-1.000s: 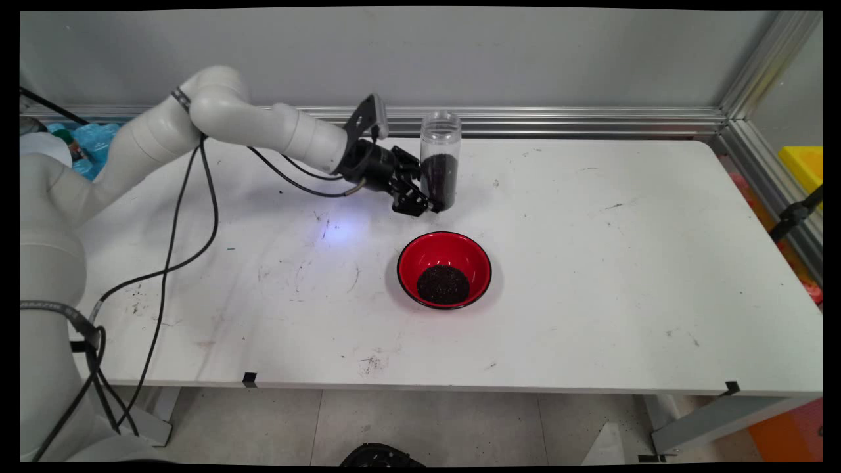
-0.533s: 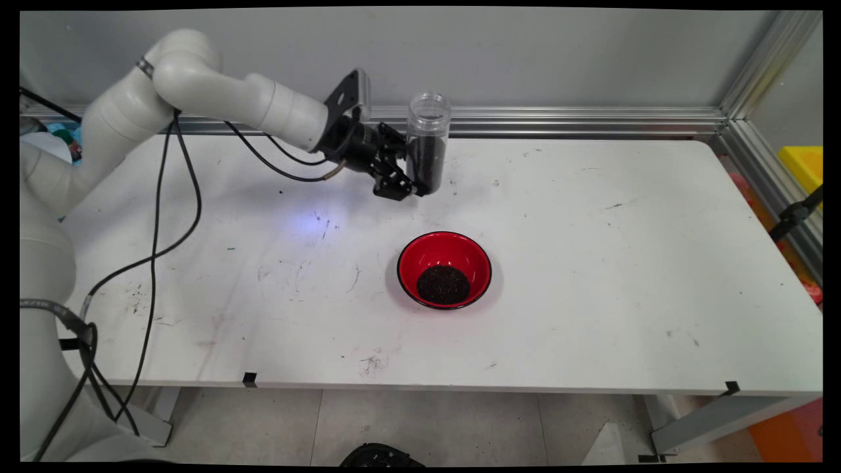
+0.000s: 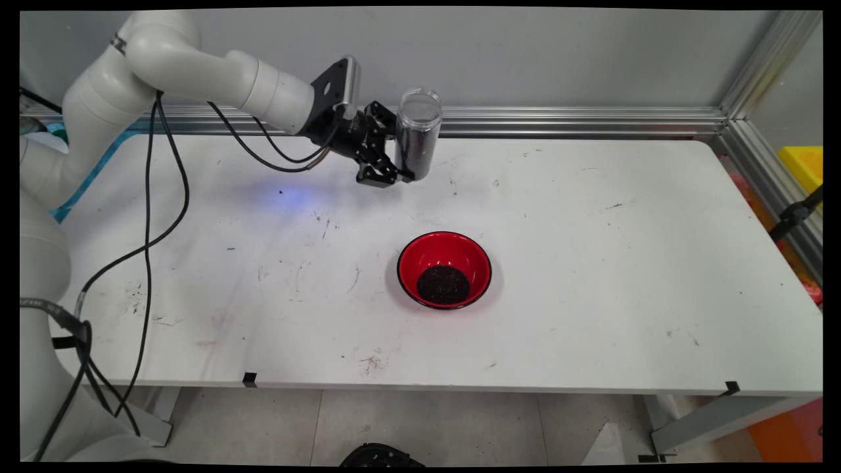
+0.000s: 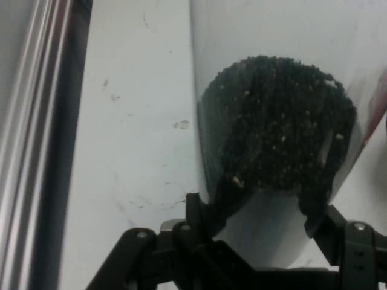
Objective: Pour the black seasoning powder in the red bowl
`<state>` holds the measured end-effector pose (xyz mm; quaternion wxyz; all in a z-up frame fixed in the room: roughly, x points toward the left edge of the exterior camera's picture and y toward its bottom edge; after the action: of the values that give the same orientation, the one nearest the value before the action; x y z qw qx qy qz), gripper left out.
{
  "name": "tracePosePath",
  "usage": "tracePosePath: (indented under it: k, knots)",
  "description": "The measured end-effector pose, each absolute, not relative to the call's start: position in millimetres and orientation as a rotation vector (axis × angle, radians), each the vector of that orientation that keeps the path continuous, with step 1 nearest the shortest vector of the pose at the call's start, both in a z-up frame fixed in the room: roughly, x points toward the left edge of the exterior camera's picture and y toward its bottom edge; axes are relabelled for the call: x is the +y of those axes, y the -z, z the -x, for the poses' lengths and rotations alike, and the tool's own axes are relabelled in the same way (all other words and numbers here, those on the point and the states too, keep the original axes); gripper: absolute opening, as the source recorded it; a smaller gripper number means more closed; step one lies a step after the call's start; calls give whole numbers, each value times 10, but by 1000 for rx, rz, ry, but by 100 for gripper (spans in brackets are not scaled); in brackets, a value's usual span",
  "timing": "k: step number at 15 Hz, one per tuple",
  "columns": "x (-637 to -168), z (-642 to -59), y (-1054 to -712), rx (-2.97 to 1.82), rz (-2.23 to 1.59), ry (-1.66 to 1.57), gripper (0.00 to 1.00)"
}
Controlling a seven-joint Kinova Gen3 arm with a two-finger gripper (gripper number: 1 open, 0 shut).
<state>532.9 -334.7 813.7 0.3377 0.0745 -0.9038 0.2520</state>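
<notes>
We see the gripper (image 3: 401, 172) clamped on a clear jar (image 3: 416, 133) of dark grains, held upright above the white table's (image 3: 591, 263) far side. Nearer us, well apart, sits a red bowl (image 3: 444, 269) with dark grains inside. An aluminium rail (image 3: 578, 121) and grey wall stand behind.

We see even, bright overhead light, soft shadows on the surface (image 3: 591, 276); hand view dimmer, slightly soft.

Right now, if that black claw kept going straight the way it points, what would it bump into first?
Nothing new: the gripper is already clamped on the clear jar of dark grains. Beyond the jar lies bare white table, though depth is hard to judge.
</notes>
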Motion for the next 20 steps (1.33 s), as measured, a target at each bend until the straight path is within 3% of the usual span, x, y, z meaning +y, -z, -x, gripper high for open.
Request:
tracePosePath:
  k: [20]
  knots:
    - [-3231,-5145,-8055,-2405,549,-1188,0]
